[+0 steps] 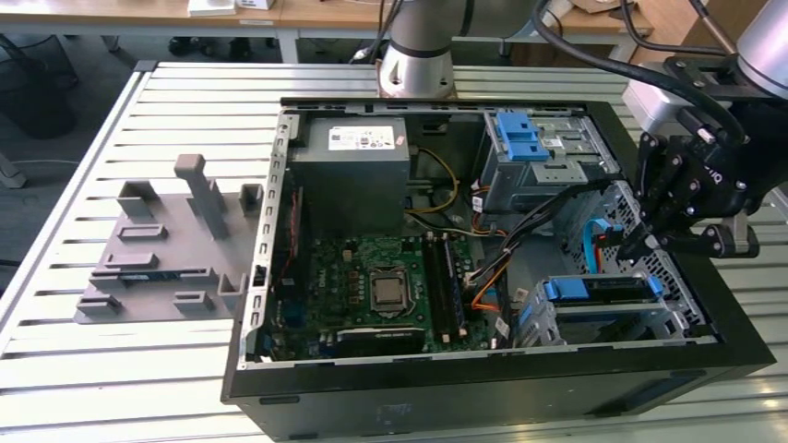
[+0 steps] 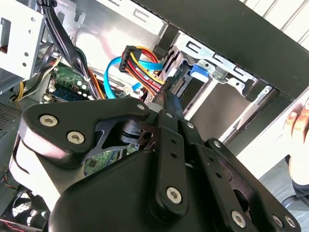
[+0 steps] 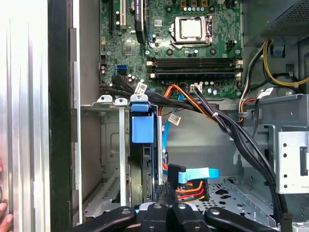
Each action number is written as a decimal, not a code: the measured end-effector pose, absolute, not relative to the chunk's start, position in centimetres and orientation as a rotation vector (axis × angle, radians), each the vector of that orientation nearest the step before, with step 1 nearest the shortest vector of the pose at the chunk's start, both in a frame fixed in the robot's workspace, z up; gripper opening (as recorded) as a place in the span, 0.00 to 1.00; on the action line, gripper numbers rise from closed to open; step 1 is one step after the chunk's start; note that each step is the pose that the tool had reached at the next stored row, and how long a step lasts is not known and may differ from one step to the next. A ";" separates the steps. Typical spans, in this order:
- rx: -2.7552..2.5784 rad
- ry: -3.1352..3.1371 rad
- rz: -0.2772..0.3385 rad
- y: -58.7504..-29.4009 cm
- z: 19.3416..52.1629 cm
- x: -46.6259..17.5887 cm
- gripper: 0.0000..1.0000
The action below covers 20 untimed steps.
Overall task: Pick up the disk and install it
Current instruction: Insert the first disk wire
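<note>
Disk (image 1: 596, 290) is seated edge-up in the case's drive cage (image 1: 665, 318); gripper (image 1: 649, 242) is hovered just above, grip state can't be told.

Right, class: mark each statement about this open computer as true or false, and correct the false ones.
1. The computer case lies on its side with the motherboard exposed. True.
2. The gripper hangs over the grey fixture outside the case. False: it is above the case's edge at the exterior view's right, near the drive cage.
3. The disk, with its blue carrier, sits in that cage. True.
4. A cooling fan covers the processor socket. False: the socket is bare.
5. A hand holds the disk. False: nothing grips it.
</note>
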State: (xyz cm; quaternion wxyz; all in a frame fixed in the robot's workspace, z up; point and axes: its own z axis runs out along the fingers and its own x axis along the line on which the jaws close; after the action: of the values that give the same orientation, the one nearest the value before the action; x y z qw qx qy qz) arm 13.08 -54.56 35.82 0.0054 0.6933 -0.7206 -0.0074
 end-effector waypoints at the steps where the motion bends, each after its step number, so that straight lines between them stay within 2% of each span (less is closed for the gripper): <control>1: 2.171 -2.256 -0.023 -54.6 35.8 13.1 0.11; 4: 2.170 -2.256 -0.023 -54.6 35.8 13.1 0.11; 6: 2.171 -2.257 -0.021 -54.5 35.8 13.0 0.24; 20: 2.173 -2.258 -0.018 -54.5 35.3 13.0 0.24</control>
State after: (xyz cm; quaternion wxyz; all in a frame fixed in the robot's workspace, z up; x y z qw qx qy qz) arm 13.04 -54.53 35.34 0.0039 0.6933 -0.7206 -0.0058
